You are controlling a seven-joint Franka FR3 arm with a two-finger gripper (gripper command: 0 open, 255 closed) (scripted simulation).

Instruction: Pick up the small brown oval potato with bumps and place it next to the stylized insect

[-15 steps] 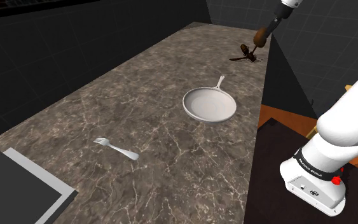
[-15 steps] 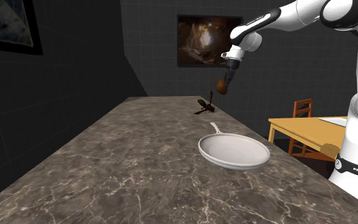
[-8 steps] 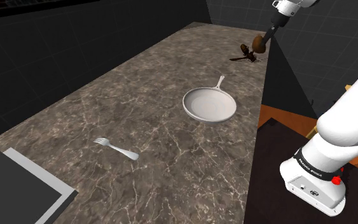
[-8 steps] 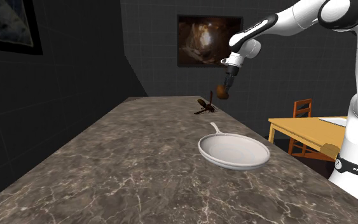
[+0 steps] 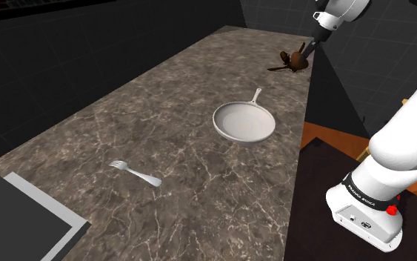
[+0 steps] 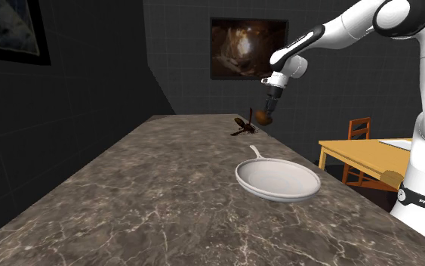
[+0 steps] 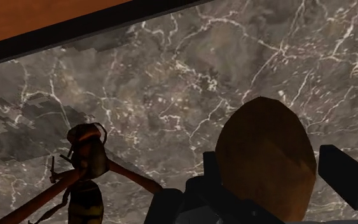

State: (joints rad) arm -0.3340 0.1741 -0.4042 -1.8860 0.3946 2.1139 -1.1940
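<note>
Since the dark, white-veined marble countertop (image 5: 162,119) is the biggest item, starting there: it runs from 7 o'clock to 1 o'clock across the shoulder view. White arm (image 5: 410,137) rises from its stand at 4 o'clock and reaches over to the counter's far end at 1 o'clock. In the second exterior view, an orange wooden table (image 6: 354,150) sits off the counter at 3 o'clock, and a framed picture (image 6: 248,47) hangs on the back wall at 12.

Pale frying pan (image 5: 244,122) is empty and lies near the counter's arm-side edge, handle pointing to 1 o'clock in the shoulder view. Fork (image 5: 135,173) lies flat, well apart from the pan, at 8 o'clock from it.

Brown insect (image 5: 282,61) lies on the counter at the far end, 1 o'clock from the pan, legs splayed.

Gripper (image 6: 267,110) points down at that end. In the wrist view its fingers (image 7: 346,178) stand apart only by the potato's width and clasp the smooth brown oval potato (image 7: 266,153) between them. Potato is just beside the insect: 3 o'clock from it in the shoulder view, 2 o'clock in the second exterior view. Can't tell whether it touches the counter.
</note>
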